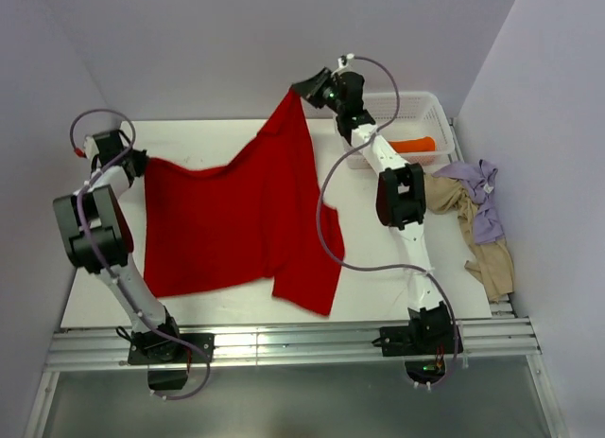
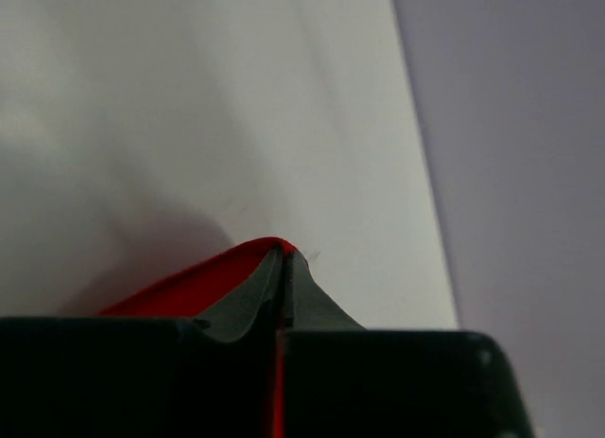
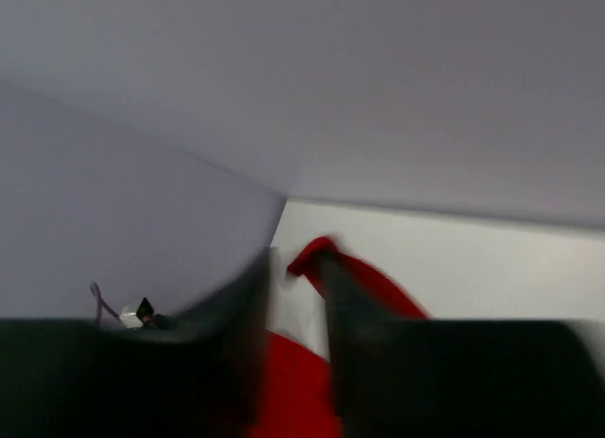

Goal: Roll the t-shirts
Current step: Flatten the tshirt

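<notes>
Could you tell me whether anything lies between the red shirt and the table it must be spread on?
Nothing visible does: the basket and the other shirts sit off to the right, apart from the red shirt.

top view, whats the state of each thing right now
red t-shirt, lifted at both grippers, lower part on table
left gripper, shut on red t-shirt edge
right gripper, jaws parted, shirt corner on one fingertip
orange t-shirt, rolled, in white mesh basket
beige t-shirt, crumpled at table's right edge
lavender t-shirt, crumpled on the beige one
</notes>
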`<state>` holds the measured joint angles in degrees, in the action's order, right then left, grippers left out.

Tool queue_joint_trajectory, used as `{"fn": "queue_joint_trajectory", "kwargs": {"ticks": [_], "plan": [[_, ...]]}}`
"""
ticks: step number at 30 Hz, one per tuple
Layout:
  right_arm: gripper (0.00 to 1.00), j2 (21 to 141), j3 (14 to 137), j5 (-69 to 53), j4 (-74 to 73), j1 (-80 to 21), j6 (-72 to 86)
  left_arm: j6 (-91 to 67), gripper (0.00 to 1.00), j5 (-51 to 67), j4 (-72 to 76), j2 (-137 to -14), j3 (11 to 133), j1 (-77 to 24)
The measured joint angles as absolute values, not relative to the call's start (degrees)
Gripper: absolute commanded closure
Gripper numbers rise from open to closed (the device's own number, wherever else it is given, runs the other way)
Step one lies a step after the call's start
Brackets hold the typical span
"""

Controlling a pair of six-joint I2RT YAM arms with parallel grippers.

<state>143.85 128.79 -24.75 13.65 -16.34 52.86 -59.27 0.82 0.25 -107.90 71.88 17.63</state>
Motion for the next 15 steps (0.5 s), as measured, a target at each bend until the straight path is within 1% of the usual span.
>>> {"fn": "queue_joint_trajectory", "kwargs": {"ticks": [1,2,3,4,6,7,9,10,11,12,15], "plan": [[0.29,148.5,136.7,-24.2,13.8,-15.8,54.2,-59.4,0.71,0.8,0.9,-110.8,75.4,17.6],[0.06,150.9,140.7,-23.8,14.5,-15.3,54.8,-59.3,0.51,0.8,1.1,-113.7,79.3,17.6],[0.01,152.8,143.4,-23.4,15.9,-14.5,56.0,-59.4,0.15,1.2,0.9,-116.2,82.7,17.6],[0.01,153.0,143.2,-23.1,17.0,-13.9,56.2,-59.3,0.01,1.7,1.1,-118.2,85.6,17.6],[0.00,152.2,139.9,-22.5,19.5,-12.4,56.7,-59.6,0.01,1.9,1.7,-120.0,88.6,17.5],[0.00,150.5,135.6,-22.3,20.9,-11.7,56.7,-59.5,0.01,1.7,1.5,-119.9,88.5,17.4],[0.05,147.3,128.2,-22.6,22.2,-10.3,56.5,-59.0,0.01,1.7,1.5,-118.7,88.0,17.2],[0.07,145.5,124.1,-23.2,22.9,-9.7,56.2,-58.6,0.01,1.7,1.6,-117.6,87.0,17.1],[0.18,143.9,121.3,-23.7,22.9,-9.3,56.0,-58.0,0.01,1.7,1.3,-116.0,85.5,16.9],[0.23,142.1,118.2,-24.3,23.0,-9.1,55.5,-57.6,0.01,1.5,0.9,-114.3,84.0,16.7],[0.27,132.5,105.3,-26.0,22.8,-9.4,53.5,-55.9,0.01,1.5,-0.9,-107.3,78.8,16.2]]}}
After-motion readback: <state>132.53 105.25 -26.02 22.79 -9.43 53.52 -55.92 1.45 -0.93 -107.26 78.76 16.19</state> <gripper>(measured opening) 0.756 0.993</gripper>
